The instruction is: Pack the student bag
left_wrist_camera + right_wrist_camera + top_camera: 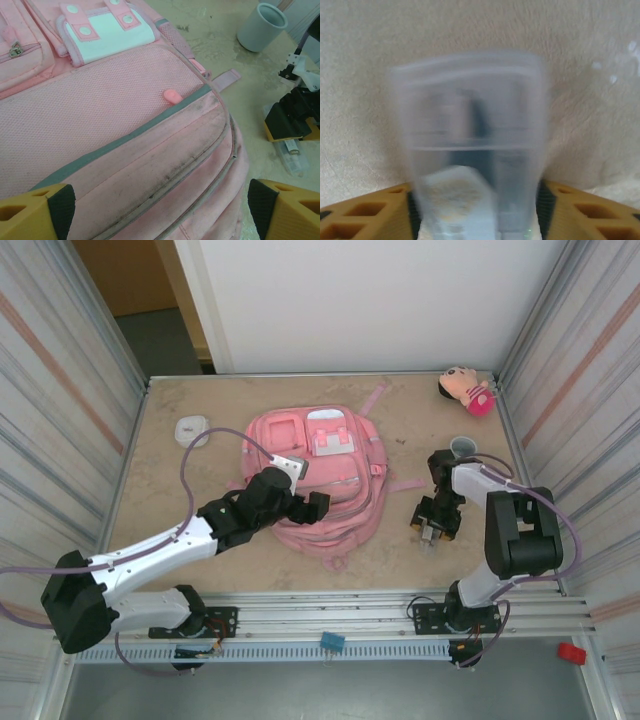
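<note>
- The bag (pixel 315 475) lies flat in the middle of the tabletop (pixel 148 502), front pockets up. From above, my left arm (pixel 160 550) covers part of its left edge.
- The left jaws hang over the bag's near half, spread wide. On the left wrist camera the two yellow-and-black fingertips (pixel 47 210) sit in the bottom corners with pink fabric between them, and they pinch nothing.
- That camera cuts the bag (pixel 125 125) off at the left and bottom edges. A small pink tab (pixel 172 95) pokes out at the rim of the mesh pocket; I can't tell what it belongs to.
- The right jaws point down at the tabletop to the right of the bag, apart from it, over a clear case (pixel 432 532). From above the arm hides most of the case.
- On the right wrist camera the case (pixel 470 145) is smeared by blur. It stands between the pads (pixel 547 205), with its sides running right up to both.
- I cannot tell whether the right jaws are pinching the case or just flanking it. Inside I make out something dark and something pale, no more.
- A grey cup (pixel 463 447) stands upright just beyond the right arm.
- A plush doll (pixel 467 390) lies in the far right corner.
- A small white thing (pixel 192 428) sits left of the bag, too small to identify.
</note>
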`<action>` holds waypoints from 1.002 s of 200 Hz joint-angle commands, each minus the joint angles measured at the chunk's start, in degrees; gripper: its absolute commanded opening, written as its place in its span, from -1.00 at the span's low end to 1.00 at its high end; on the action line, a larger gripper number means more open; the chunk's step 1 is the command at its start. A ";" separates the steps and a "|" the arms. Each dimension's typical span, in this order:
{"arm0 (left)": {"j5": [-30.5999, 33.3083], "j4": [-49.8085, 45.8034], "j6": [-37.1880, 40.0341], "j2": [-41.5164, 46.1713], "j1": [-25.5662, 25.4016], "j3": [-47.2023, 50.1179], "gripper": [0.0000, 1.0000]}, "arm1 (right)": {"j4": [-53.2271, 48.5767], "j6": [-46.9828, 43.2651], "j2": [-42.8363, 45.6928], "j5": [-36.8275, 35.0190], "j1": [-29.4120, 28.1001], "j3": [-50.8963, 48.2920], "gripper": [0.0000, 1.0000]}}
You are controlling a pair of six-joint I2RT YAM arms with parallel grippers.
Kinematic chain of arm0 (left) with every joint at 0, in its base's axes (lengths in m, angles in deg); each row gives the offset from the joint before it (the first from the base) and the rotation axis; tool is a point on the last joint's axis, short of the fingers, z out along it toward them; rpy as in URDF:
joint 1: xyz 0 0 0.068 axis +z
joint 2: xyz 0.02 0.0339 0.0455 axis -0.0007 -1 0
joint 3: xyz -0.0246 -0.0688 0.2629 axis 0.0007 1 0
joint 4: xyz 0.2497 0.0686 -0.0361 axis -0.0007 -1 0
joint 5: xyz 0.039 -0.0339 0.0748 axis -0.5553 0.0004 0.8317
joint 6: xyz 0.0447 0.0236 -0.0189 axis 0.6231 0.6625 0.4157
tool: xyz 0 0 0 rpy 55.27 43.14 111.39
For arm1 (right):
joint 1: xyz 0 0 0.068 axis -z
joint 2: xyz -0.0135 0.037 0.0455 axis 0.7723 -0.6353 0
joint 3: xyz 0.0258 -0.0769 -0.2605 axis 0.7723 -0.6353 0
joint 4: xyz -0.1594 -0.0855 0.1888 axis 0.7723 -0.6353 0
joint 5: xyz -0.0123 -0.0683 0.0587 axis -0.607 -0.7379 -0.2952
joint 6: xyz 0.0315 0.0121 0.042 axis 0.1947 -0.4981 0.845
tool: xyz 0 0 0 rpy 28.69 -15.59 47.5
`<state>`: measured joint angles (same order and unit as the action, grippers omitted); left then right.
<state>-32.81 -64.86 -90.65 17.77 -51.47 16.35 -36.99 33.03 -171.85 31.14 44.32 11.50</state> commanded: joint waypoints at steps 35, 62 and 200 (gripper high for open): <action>2.36 -0.55 2.50 3.46 -0.19 1.84 0.81 | 1.81 0.74 5.93 0.19 -0.73 -1.55 -0.11; 1.46 -2.91 14.43 4.95 0.92 1.63 0.79 | 5.01 1.26 20.14 6.48 0.91 -2.63 -0.14; -3.22 -3.13 46.85 -15.02 4.64 -8.87 0.72 | 24.72 7.08 56.49 20.86 -0.14 -16.69 -0.13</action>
<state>-37.36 -70.37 -46.06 4.90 -47.55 10.69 -13.97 40.39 -116.71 51.40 44.76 -4.82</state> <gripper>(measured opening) 0.871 0.479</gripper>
